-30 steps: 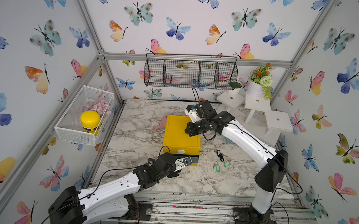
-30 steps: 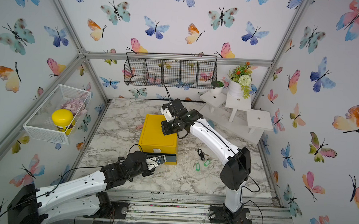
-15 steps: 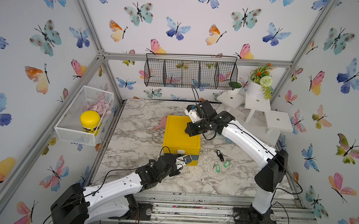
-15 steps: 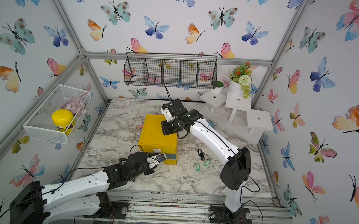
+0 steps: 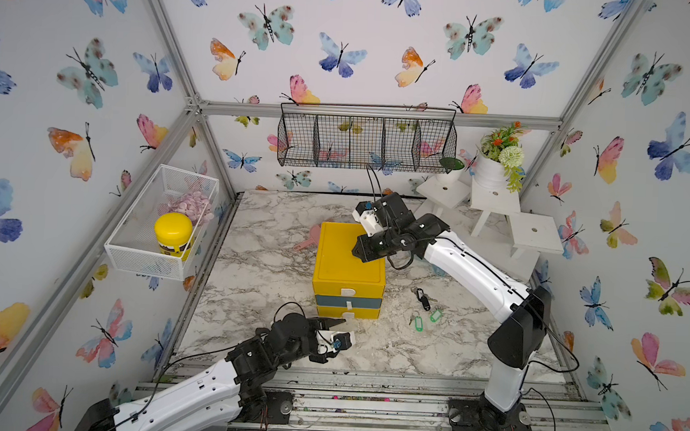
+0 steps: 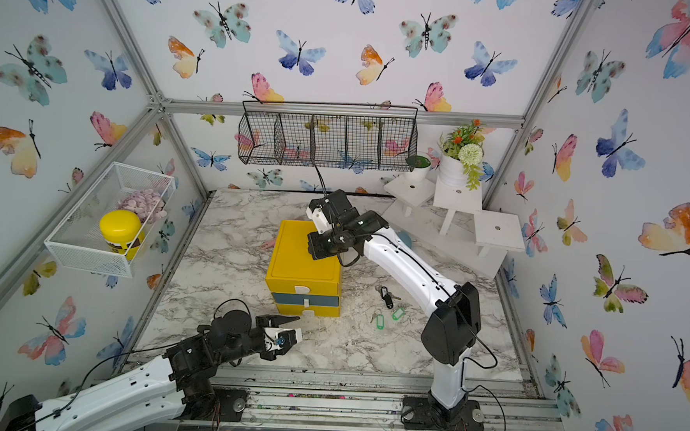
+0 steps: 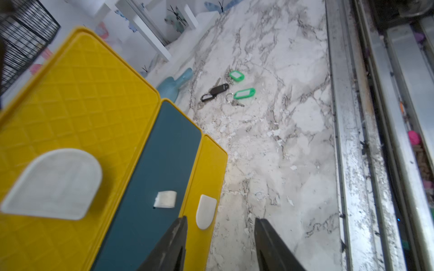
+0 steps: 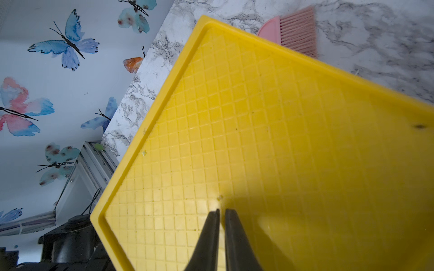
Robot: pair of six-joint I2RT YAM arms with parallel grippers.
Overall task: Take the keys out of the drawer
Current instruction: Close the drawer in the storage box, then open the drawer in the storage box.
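Small silver metal keys (image 7: 236,103) on rings lie on the white marble-patterned tabletop (image 7: 281,140), outside and near the yellow plastic three-drawer chest (image 5: 347,257). Two carry oblong green plastic tags (image 7: 244,93) with white label windows. One carries a black tag (image 7: 218,89). All drawers appear closed.

Left gripper (image 7: 220,219): fingers spread, empty, near the lowest drawer's handle.

Right gripper (image 8: 222,210): fingers pressed nearly together, empty, at the chest's top.

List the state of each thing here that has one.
Left claw: open, empty, in front of the bottom drawer.
Right claw: shut, tips on the cabinet top.
Cabinet drawers: all three closed.
Keys: three, one black-tagged, two green-tagged, lying on the table, outside the drawers.
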